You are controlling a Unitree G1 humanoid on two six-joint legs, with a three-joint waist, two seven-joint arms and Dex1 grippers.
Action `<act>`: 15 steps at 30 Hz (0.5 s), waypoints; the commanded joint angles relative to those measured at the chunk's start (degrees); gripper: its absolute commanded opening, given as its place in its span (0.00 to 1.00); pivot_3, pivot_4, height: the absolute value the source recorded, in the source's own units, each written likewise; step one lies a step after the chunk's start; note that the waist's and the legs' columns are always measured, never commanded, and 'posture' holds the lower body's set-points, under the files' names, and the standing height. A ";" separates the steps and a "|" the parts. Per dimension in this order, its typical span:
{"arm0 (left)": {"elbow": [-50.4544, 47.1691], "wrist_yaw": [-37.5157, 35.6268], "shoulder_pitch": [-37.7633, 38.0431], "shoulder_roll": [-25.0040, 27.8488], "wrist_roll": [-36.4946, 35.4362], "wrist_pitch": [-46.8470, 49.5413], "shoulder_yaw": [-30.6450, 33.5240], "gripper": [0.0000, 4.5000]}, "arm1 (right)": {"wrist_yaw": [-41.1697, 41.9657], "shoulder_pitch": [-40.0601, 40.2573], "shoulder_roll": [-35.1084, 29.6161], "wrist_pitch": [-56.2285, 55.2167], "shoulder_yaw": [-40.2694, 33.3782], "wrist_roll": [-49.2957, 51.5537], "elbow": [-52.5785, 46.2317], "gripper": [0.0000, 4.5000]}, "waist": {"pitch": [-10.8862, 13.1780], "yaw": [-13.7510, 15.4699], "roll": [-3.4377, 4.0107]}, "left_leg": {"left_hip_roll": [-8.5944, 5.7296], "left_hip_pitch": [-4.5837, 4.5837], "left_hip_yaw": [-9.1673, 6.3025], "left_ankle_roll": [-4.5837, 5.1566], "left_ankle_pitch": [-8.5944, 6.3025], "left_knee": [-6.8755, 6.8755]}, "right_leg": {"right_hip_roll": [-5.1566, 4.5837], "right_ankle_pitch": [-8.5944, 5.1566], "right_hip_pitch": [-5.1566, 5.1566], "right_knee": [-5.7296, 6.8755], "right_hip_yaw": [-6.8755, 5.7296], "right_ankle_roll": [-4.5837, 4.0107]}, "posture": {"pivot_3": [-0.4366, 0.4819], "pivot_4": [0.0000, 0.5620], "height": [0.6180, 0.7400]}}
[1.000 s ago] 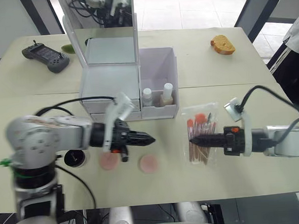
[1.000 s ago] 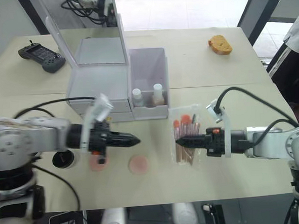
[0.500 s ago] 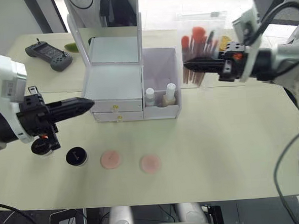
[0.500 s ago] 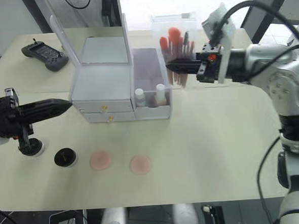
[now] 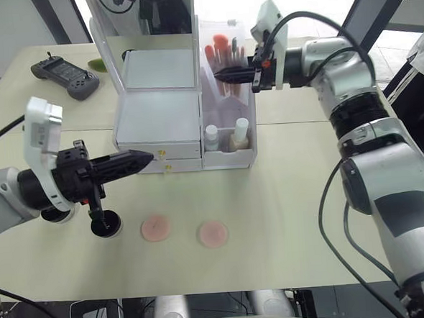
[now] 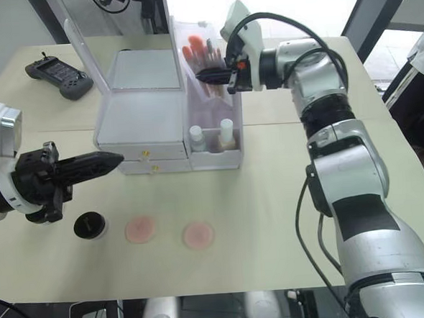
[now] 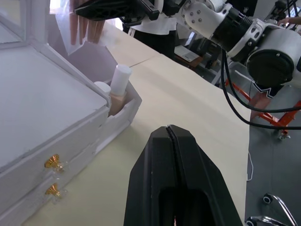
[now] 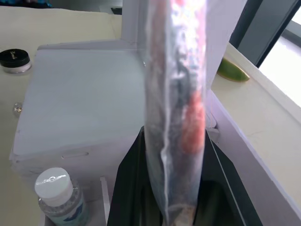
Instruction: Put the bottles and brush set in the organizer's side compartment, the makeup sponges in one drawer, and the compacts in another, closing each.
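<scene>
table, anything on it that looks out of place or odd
A piece of bread lies on the far table corner and a handheld controller on the other far side, neither belonging with the cosmetics. Nothing looks spilled or damaged.

The right gripper (image 8: pixel 176 207) clamps the brush set (image 8: pixel 176 94) upright over the organizer (image 8: pixel 80 99), above a bottle (image 8: pixel 59 195).

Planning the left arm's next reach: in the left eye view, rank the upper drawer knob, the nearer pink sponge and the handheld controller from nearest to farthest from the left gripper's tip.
From the left gripper:
1. Upper drawer knob, just beside the tip.
2. Nearer pink sponge, on the table's front part.
3. Handheld controller, far back left.
</scene>
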 commanded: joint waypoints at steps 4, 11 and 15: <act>-0.76 1.08 -1.31 1.09 -2.04 -1.73 -1.07 0.00 | -1.64 -1.58 2.60 -5.46 -3.94 -4.24 5.73 0.05 | 0.00 -0.44 0.00 | 0.00 0.01 0.00 -0.04 0.03 0.01 | 0.00 -0.02 -0.01 0.03 0.01 0.03 | 0.48 0.27 0.71; 0.47 2.27 -4.03 1.74 -0.94 -2.48 -4.28 0.00 | -2.91 -1.50 3.10 -7.28 -6.73 -7.19 8.35 0.41 | 0.00 -0.73 0.00 | 0.00 0.01 -0.01 -0.04 0.03 0.00 | 0.01 0.00 -0.02 0.06 0.02 0.01 | 0.48 0.27 0.71; 0.95 2.13 -5.01 1.87 -1.43 -2.45 -5.12 0.00 | -1.80 -2.04 2.05 -7.44 -8.64 -7.69 7.92 0.72 | 0.00 -0.75 0.00 | 0.00 0.01 -0.01 -0.04 0.03 0.00 | 0.01 -0.01 -0.02 0.06 0.02 0.01 | 0.48 0.27 0.71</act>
